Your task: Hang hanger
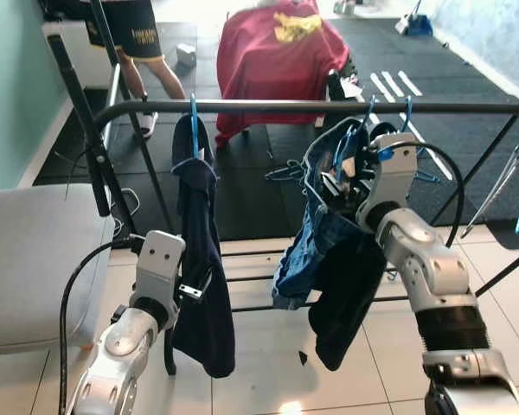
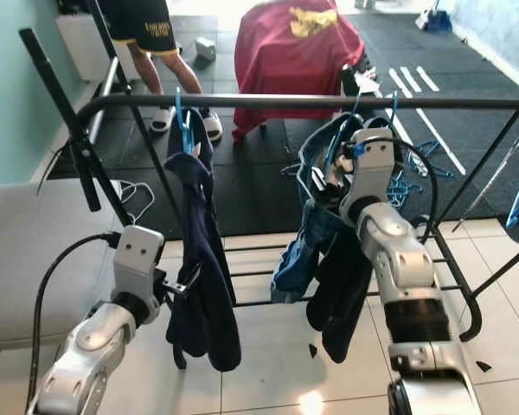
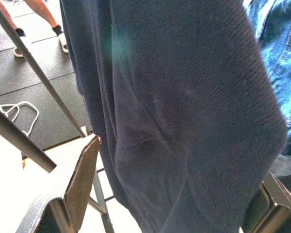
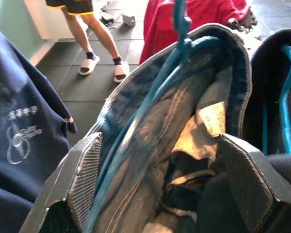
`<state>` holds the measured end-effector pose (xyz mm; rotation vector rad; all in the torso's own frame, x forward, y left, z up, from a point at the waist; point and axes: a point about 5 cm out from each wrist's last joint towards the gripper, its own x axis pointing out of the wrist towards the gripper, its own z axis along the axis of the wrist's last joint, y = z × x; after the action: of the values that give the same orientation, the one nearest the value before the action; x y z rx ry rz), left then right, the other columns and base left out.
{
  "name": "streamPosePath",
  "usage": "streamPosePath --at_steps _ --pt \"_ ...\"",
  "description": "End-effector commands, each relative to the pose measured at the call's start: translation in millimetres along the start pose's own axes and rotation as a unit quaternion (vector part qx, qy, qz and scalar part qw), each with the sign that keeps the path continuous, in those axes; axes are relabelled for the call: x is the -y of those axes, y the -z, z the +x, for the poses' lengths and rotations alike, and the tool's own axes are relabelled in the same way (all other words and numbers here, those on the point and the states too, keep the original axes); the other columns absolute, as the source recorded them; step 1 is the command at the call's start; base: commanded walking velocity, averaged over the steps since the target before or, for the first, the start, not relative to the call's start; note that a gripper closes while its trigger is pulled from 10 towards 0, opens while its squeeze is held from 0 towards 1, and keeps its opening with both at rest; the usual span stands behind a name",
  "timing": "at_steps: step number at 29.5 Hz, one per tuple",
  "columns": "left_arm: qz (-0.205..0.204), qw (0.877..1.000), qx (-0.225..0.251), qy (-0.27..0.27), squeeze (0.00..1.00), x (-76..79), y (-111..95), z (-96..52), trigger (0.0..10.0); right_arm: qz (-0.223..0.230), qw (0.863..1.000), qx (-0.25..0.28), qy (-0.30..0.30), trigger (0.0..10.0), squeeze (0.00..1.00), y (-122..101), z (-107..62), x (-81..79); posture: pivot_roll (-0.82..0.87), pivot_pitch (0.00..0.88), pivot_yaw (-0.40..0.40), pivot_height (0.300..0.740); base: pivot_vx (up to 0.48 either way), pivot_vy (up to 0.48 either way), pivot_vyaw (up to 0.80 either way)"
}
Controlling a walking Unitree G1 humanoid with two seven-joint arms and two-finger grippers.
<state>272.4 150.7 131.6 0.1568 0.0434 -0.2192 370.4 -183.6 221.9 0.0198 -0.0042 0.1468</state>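
A black rail (image 1: 329,106) runs across the drying rack in front of the robot. A dark navy garment (image 1: 203,259) hangs from it on a blue hanger (image 1: 193,121), toward the left. The left gripper (image 3: 169,204) is pushed up against this cloth, its fingers (image 3: 82,184) spread wide on either side of the fabric without pinching it.

Further right, the right gripper (image 4: 160,184) reaches up to a second blue hanger (image 4: 179,43) carrying a denim garment (image 1: 307,251), just under the rail. Its fingers (image 4: 85,179) stand wide apart around the denim collar and hanger neck, not clamped on them. Another dark garment (image 1: 346,294) hangs just beside the denim.

Behind the rack, a red cloth (image 1: 277,56) covers something on the dark floor mats, and a person's legs (image 1: 151,78) stand near the left. More blue hangers (image 2: 411,186) lie on the mat beyond the rail.
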Motion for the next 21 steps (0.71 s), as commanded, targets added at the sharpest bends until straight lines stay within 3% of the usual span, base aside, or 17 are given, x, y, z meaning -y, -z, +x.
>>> streamPosePath --at_steps 1,8,9,10,11,21 --pt "0.003 1.0 -0.002 0.001 0.0 1.4 0.7 -2.7 10.0 -0.009 1.0 -0.005 0.008 10.0 0.0 2.0 5.9 5.1 -0.04 0.2 -0.025 0.74 0.0 0.0 0.0" --pt "0.002 1.0 -0.002 0.001 0.0 2.1 0.4 -3.4 10.0 -0.006 1.0 -0.008 0.011 10.0 0.0 0.8 15.6 5.7 -0.04 0.203 -0.028 0.74 0.0 0.0 0.0" --pt "0.002 1.0 -0.002 0.001 0.0 2.2 0.5 -3.5 10.0 -0.006 1.0 -0.007 0.014 4.6 0.0 -0.3 18.5 5.6 -0.04 0.203 -0.028 0.74 0.0 0.0 0.0" --pt "0.002 1.0 -0.002 0.001 0.0 2.2 0.5 -3.5 10.0 -0.006 1.0 -0.007 0.014 4.6 0.0 -0.3 18.5 5.6 -0.04 0.203 -0.028 0.74 0.0 0.0 0.0" --pt "0.003 1.0 -0.003 0.002 0.0 2.2 0.6 -3.9 10.0 -0.006 1.0 -0.003 0.017 0.0 0.0 -3.1 22.4 5.3 -0.04 0.205 -0.028 0.74 0.0 0.0 0.0" --pt "0.005 1.0 -0.009 0.006 0.0 2.7 1.5 -3.5 10.0 -0.008 1.0 0.007 0.02 0.0 0.0 -11.8 27.7 8.1 -0.04 0.206 -0.027 0.74 0.0 0.0 0.0"
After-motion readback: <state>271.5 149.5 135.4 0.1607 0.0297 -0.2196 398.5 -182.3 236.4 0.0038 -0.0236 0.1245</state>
